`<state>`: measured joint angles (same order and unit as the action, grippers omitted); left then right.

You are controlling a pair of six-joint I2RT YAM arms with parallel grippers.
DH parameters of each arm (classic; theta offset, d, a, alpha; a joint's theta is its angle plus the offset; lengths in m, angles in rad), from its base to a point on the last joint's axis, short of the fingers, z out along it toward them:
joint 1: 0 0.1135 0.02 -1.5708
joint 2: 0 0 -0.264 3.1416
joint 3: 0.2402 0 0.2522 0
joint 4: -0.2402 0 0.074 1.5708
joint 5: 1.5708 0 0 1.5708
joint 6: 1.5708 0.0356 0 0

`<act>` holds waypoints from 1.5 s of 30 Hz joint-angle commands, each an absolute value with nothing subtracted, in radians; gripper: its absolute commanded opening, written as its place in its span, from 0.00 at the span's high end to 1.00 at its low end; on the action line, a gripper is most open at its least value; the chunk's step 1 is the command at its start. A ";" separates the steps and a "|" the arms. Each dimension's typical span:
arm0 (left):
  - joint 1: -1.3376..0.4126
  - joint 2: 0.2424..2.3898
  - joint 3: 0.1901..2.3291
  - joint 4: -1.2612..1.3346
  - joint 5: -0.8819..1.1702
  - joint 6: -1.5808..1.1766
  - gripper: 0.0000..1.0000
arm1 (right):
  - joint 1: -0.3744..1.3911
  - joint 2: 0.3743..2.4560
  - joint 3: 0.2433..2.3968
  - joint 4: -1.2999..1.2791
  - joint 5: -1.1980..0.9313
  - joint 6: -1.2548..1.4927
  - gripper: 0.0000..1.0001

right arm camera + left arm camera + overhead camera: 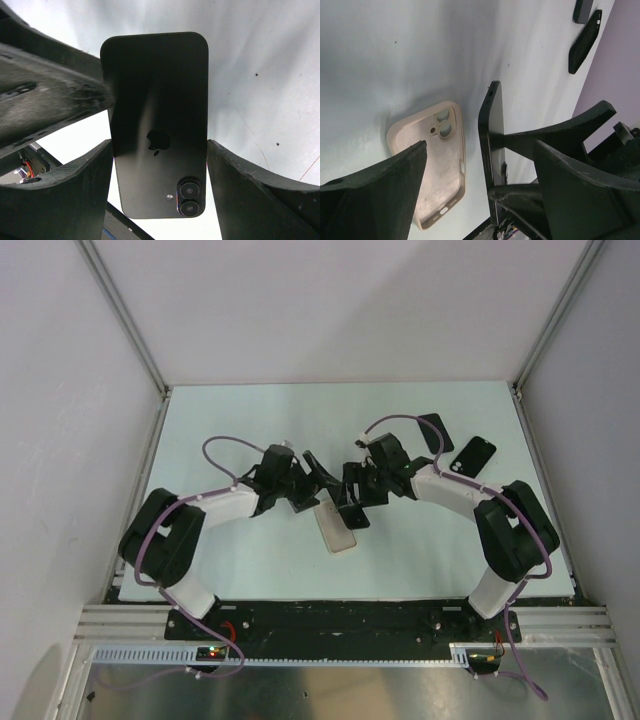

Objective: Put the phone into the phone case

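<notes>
**Phone gripped on edge beside the open case**

The black phone (155, 100) is held by the right gripper (157, 165), whose two fingers are pressed against its long edges near the camera end. In the right wrist view its back is shown, with the logo and the two lenses toward the bottom of the frame.

In the left wrist view the phone is seen edge-on, raised on its side just beside the beige phone case (440, 165). No contact between phone and case can be made out. Whether the phone's lower end touches the table (250, 420) cannot be told.

The case is laid flat on the table with its hollow side up and its camera cut-out visible. In the top view it is found between the two arms, just in front of the grippers.

The left gripper (480, 147) is spread wide and nothing is held in it. One of its fingers (375, 200) is placed over the case and the other is set on the far side of the phone, so the phone is straddled.

A dark flat item (472, 453) and a second dark item (433, 430) are seen well apart from the case, near the far right of the table.
</notes>
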<state>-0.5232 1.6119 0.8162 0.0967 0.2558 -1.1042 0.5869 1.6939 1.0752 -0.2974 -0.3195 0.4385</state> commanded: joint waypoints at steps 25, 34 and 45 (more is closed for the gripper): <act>-0.516 1.687 0.875 0.182 0.330 -1.201 1.00 | 0.680 1.635 1.087 -0.218 -0.187 0.398 0.41; -0.516 1.590 0.874 0.081 0.283 -1.206 1.00 | 0.838 1.569 1.118 -0.326 0.166 0.307 0.31; -0.516 1.521 0.918 -0.032 0.261 -1.202 1.00 | 0.993 1.624 1.158 -0.370 0.473 0.218 0.46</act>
